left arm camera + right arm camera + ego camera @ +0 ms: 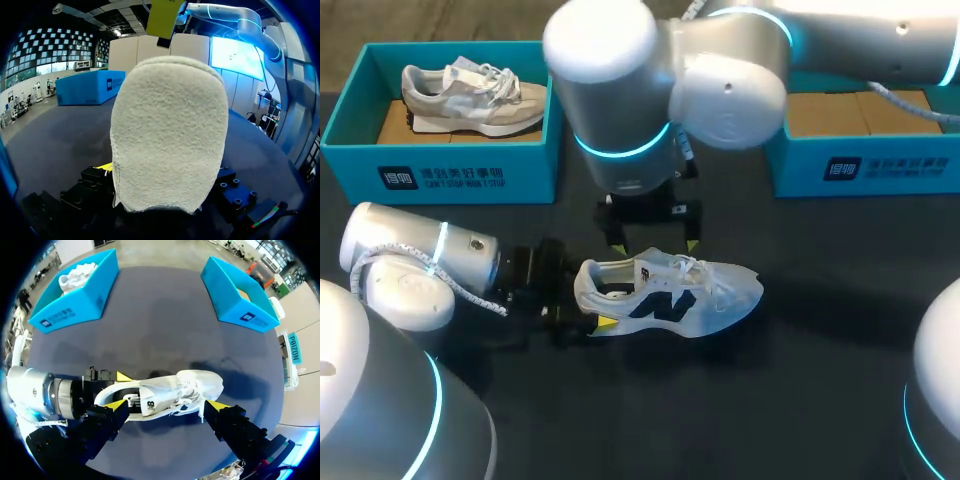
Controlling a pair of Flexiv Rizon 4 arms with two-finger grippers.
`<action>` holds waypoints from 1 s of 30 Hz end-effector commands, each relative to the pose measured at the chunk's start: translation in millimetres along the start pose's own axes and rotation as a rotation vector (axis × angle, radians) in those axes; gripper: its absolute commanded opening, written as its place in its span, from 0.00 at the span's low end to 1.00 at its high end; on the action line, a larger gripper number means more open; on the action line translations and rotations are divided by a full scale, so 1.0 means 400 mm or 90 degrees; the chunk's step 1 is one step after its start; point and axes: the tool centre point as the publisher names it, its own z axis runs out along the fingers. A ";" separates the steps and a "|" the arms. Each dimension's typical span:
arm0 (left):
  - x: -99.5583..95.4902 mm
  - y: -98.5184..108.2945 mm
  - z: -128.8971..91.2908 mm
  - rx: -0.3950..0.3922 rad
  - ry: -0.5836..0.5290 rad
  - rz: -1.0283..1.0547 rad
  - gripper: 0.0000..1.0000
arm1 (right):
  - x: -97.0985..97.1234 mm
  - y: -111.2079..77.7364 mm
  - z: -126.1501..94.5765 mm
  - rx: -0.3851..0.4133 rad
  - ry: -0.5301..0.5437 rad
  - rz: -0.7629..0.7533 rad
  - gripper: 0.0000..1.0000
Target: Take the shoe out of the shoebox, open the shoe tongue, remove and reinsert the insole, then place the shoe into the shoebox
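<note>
1. At the heel of the white shoe [672, 293], my left gripper [586, 298] is clamped tight, with one yellow-tipped finger on each side of the heel.
2. Through my left wrist camera the padded back of the heel fills the middle of what I can see.
3. My right gripper [654, 243] hangs just above the shoe's opening, fingers spread wide and touching nothing.
4. The shoe stands on its sole on the dark table [820, 390], near the middle, its toe pointing to my right and its laces up.
5. Beyond it, at the far left, the left shoebox [440, 170] holds a grey shoe [470, 92].
6. At the far right, the right shoebox [865, 165] shows brown cardboard inside.
</note>
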 end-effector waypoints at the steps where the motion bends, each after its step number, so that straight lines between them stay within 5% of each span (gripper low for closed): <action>1: -0.003 0.010 0.003 -0.003 0.001 -0.001 0.00 | 0.031 -0.011 0.026 0.004 -0.052 0.010 1.00; 21: -0.003 0.010 0.003 -0.003 0.001 -0.001 0.00 | 0.078 -0.063 0.146 0.085 -0.152 0.009 1.00; 30: -0.003 0.010 0.003 -0.003 0.001 -0.001 0.00 | 0.047 -0.075 0.174 0.089 -0.198 0.040 1.00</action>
